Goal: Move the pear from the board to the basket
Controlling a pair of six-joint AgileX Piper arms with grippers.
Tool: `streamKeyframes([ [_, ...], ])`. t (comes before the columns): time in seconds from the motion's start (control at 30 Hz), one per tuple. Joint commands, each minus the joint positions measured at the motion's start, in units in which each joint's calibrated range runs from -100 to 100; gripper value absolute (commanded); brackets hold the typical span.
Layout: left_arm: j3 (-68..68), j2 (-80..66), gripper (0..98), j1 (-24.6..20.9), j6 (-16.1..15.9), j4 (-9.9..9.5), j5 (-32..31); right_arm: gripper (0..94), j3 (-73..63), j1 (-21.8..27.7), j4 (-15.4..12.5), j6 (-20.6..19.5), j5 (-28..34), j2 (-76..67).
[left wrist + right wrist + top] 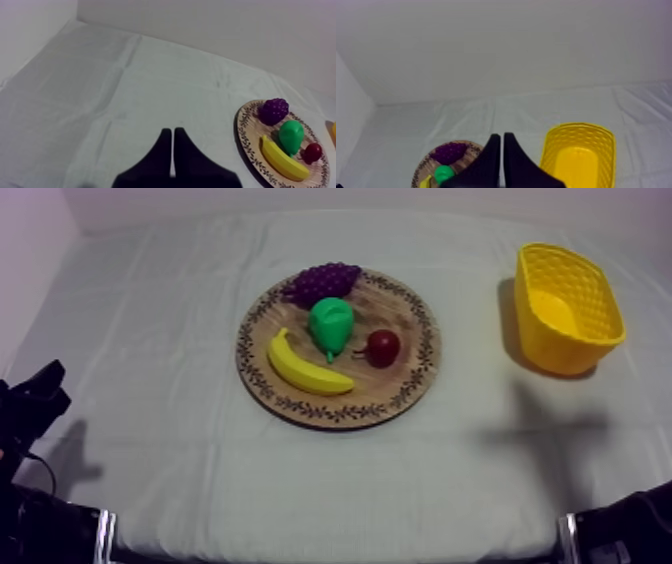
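The board (340,414) lies about mid-table on the cloth (160,338). The basket (592,306) stands near the right edge, toward the far right corner, well apart from the board, with a band of bare cloth between the 2. More bare cloth runs from the board to the left edge, and another strip runs along the near edge.

The pear (331,326) lies on its side in the middle of the board. Its long axis runs from the far edge to the near edge: the broad end faces the far edge, just beside the grapes (322,282), and the narrow end points toward the near edge, tipped slightly right. The banana (308,369) lies on the pear's left, slanting from far-left to near-right, with its middle close under the pear's tip; I cannot tell if they touch. The small red fruit (382,347) sits just beside the pear on the right.

The left arm (35,403) and right arm (625,528) sit low at the 2 near corners. The left gripper (172,131) is clenched on nothing, fingers pressed into a wedge over bare cloth left of the board. The right gripper (501,135) is likewise closed on nothing and points between board and basket.
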Motion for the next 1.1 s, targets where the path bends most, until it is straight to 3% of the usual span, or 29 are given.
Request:
streamKeyframes([
  [0.0,0.03,0.00,0.1,-0.01,0.01,-0.01,-0.01,0.3,-5.65,-0.10,-0.95,0.23,1.44,7.20],
  [0.4,0.03,0.00,0.1,-0.01,0.01,-0.01,-0.01,0.6,-13.15,-4.38,-1.14,-1.78,3.09,27.25],
  [1.07,0.03,0.00,0.1,-0.01,0.01,-0.01,-0.01,0.6,-22.03,-18.79,4.86,-11.75,6.21,50.53],
])
